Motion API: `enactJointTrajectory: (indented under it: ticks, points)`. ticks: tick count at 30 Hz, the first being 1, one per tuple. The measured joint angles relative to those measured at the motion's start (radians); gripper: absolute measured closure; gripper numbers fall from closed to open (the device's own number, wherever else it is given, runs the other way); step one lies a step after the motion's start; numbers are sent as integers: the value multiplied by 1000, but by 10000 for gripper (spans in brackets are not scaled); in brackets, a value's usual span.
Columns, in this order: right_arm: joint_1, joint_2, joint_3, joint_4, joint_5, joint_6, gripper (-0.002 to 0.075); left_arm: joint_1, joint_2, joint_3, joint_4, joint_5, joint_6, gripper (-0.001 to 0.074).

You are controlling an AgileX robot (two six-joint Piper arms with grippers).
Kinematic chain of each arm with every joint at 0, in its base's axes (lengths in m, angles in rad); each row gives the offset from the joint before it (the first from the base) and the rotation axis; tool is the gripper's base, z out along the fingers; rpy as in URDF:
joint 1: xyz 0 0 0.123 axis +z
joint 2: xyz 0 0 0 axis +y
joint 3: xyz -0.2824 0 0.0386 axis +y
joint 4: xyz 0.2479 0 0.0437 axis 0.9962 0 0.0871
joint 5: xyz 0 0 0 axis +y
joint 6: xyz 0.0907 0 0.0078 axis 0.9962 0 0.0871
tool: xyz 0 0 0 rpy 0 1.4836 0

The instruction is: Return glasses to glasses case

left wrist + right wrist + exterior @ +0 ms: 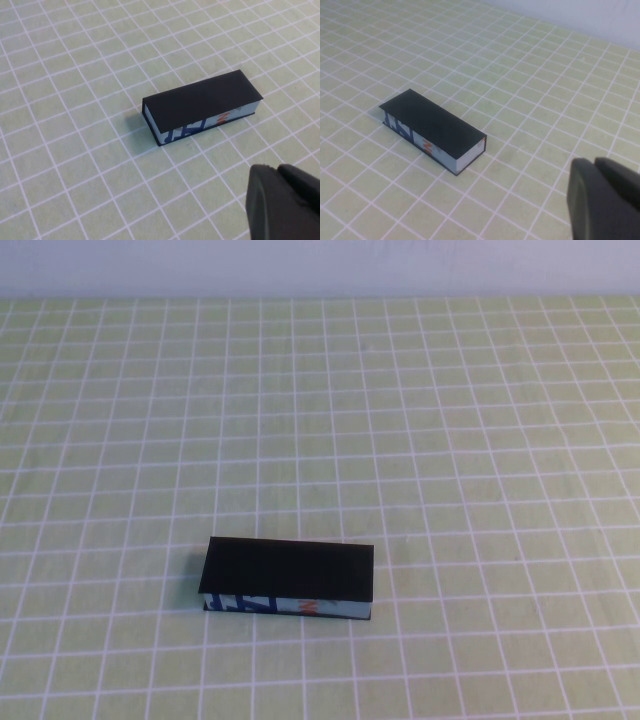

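The glasses case (pixel 288 579) lies shut on the checked counter (pixel 450 440), near and slightly left. Left gripper (pixel 287 202) and right gripper (pixel 605 200) hover beside it; their fingers stand closed

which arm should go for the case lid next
Probably left, narrowly: the closed glasses case lies on the robot's left half of the table. Left gripper and right gripper both hang apart from it. No glasses show.
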Motion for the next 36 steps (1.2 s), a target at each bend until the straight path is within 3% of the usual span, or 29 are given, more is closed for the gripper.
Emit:
enactJointTrajectory:
  ticks: [18, 24, 30, 36]
  points:
    - [0, 0, 0, 0, 0, 0, 742, 0, 2, 37, 0, -25, 0, 738]
    - [0, 0, 0, 0, 0, 0, 742, 15, 6, 253, 78, -265, -27, 738]
    - [0, 0, 0, 0, 0, 0, 743, 63, -32, 436, 271, -564, -231, 738]
    - [0, 0, 0, 0, 0, 0, 743, 160, -121, 566, 308, -729, -272, 738]
